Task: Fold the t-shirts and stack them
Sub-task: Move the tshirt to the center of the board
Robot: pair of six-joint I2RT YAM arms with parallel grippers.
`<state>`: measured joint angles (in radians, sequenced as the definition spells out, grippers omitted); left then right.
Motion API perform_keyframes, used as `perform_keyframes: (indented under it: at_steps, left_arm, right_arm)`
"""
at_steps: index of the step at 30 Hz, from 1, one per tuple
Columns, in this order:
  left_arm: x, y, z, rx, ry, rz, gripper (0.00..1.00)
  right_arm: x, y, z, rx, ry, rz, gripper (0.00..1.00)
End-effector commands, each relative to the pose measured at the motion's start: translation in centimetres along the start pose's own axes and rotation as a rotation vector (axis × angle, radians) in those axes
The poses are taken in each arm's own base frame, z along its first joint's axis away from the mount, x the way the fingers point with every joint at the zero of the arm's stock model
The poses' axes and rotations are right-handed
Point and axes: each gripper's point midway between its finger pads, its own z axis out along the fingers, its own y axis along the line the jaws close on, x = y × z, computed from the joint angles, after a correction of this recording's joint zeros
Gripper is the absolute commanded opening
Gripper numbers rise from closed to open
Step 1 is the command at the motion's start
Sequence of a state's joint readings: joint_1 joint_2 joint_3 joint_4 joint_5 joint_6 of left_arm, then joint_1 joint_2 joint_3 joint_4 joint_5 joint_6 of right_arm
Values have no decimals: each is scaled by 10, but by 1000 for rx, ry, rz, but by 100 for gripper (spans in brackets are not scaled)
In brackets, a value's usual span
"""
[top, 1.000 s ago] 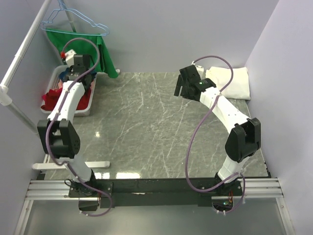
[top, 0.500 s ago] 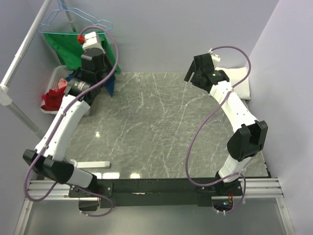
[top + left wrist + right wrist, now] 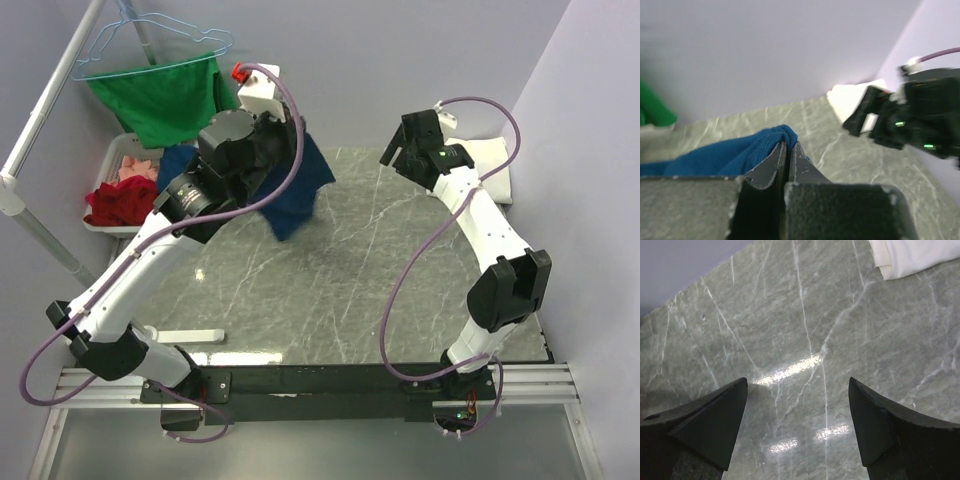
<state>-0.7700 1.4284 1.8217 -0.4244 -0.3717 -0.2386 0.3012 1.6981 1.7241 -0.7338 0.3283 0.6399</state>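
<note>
My left gripper (image 3: 789,145) is shut on a bunched edge of the navy blue t-shirt (image 3: 725,155). From above, that gripper (image 3: 283,140) is raised over the table's back left, and the blue t-shirt (image 3: 297,190) hangs crumpled from it; its print is hidden. The white t-shirt (image 3: 492,160) lies folded at the back right corner and shows as a white edge (image 3: 910,255) in the right wrist view. My right gripper (image 3: 394,152) hovers near it over bare marble, and the gripper (image 3: 798,390) is open with nothing between its fingers.
A white bin (image 3: 113,160) with red and pink clothes stands at the back left, on the marble table (image 3: 330,290). A green cloth (image 3: 165,100) hangs on a hanger from a slanted rack pole (image 3: 45,115). Walls close the back and right.
My left arm has lifted the blue t-shirt out of the bin and swung it right, over the table. The right arm has drawn back a little toward the far right.
</note>
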Motion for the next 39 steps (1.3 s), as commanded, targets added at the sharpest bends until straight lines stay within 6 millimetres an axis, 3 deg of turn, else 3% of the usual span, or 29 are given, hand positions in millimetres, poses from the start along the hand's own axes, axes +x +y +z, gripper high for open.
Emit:
perform_keyframes:
  at_steps: [1,5,9,11,13,15,16,18,19,21,23,26,28,31,39]
  left_arm:
    - [-105,-32,-36,88,-289,-13,1]
    - [-130,-49,-43,115,-364,19,1]
    - [-142,-67,-42,137,-400,63,1]
    - [-142,-77,-39,137,-411,96,1]
    - [-143,-73,-34,92,-427,110,1]
    - [-127,-68,-21,39,-401,129,1]
    - [-123,-60,-17,-19,-400,128,1]
    - [-91,-47,-2,-104,-343,153,1]
    - [-68,-31,4,-197,-306,152,1]
    - [-43,-11,11,-290,-260,139,1]
    - [-5,25,17,-414,-187,80,1]
    - [30,80,12,-571,-132,-7,1]
    - [42,111,4,-651,-131,-55,1]
    - [54,138,-2,-728,-110,-57,1]
    - [101,167,6,-837,-7,-65,1]
  right_arm:
    - [-25,-8,-18,-14,-64,66,88]
    - [-26,-11,-16,-11,-58,75,88]
    - [-24,-12,-13,-8,-52,78,88]
    - [-21,-13,-10,-4,-50,73,88]
    - [-22,-14,-10,-7,-54,75,88]
    - [-18,-16,-7,-10,-41,68,88]
    - [-17,-15,-8,-13,-37,65,88]
    - [-10,-18,-6,-17,-21,55,88]
    - [-1,-21,-3,-11,-2,43,89]
    - [5,-24,-5,-21,6,44,90]
    - [21,-33,-3,-7,34,33,90]
    - [34,-40,-5,-15,51,23,90]
    - [44,-42,-5,-27,76,6,90]
    - [60,-43,-5,-41,124,-23,90]
    - [121,-29,-7,-89,275,-167,85]
